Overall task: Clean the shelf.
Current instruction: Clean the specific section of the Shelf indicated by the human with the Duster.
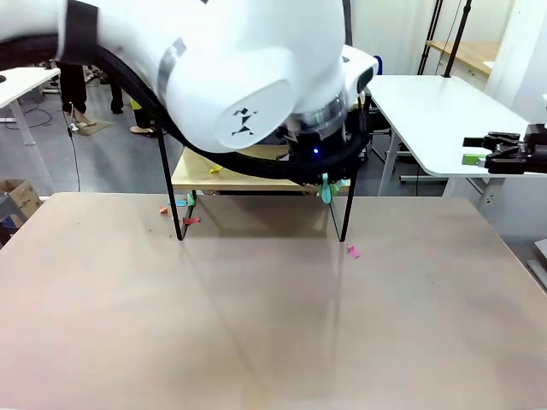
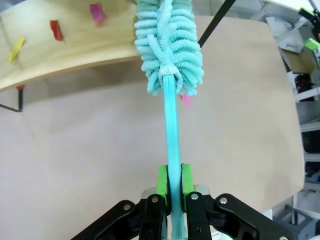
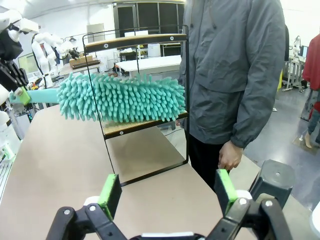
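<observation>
Front: shelf [image 1: 201, 179] far-centre under the left arm, with the right gripper [image 1: 472, 150] well off right. Left wrist: left gripper [image 2: 173, 186] clenched on the duster [image 2: 170, 50] handle, long axis running far, head over the board's right end, scraps [image 2: 56, 30] left. Right wrist: jaws spread, empty — here the head lies along the lower of 2 boards.

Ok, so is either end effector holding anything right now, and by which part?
The left end effector grips the teal duster by the lower end of its handle. The right end effector is open and empty.
</observation>
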You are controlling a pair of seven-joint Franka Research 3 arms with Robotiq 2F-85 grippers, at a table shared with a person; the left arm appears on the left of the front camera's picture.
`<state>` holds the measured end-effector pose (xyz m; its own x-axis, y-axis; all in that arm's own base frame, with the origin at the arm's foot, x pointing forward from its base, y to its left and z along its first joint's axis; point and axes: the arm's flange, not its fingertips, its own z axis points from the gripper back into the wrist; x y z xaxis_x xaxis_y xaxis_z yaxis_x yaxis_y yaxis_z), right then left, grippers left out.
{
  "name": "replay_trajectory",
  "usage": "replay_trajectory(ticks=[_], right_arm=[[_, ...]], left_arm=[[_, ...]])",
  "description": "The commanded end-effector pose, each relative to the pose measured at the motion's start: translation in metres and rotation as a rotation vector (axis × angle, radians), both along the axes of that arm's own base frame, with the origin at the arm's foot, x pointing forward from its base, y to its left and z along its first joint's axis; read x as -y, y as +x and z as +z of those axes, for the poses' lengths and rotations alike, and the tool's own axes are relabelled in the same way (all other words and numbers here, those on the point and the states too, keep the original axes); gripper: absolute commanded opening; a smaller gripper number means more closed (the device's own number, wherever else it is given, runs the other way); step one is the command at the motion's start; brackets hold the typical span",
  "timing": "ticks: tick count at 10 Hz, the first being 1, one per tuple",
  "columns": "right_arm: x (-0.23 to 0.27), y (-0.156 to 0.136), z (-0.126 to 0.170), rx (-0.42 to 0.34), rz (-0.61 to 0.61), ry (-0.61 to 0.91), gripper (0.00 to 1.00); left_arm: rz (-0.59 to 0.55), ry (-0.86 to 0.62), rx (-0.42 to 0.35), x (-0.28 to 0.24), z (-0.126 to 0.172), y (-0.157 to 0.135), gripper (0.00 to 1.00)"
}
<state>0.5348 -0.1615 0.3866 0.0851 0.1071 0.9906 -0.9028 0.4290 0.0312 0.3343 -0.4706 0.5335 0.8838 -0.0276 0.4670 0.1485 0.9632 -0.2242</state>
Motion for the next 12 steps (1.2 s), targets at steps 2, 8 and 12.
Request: replay_trajectory(ticks=[2, 8, 12], right_arm=[[-0.001, 0.001, 0.003, -0.002, -0.001, -0.02, 1.0], [-0.001, 0.001, 0.003, -0.002, -0.001, -0.02, 1.0], [-0.001, 0.001, 0.003, -0.002, -0.001, -0.02, 1.0]], left_arm=[[0.055, 0.077, -0.01, 0.02, -0.012, 0.008, 0.13], [0.196, 0.23, -0.078, -0.08, -0.027, 0.027, 0.13], [0.35, 0.415, -0.118, -0.207, -0.049, 0.039, 0.13]])
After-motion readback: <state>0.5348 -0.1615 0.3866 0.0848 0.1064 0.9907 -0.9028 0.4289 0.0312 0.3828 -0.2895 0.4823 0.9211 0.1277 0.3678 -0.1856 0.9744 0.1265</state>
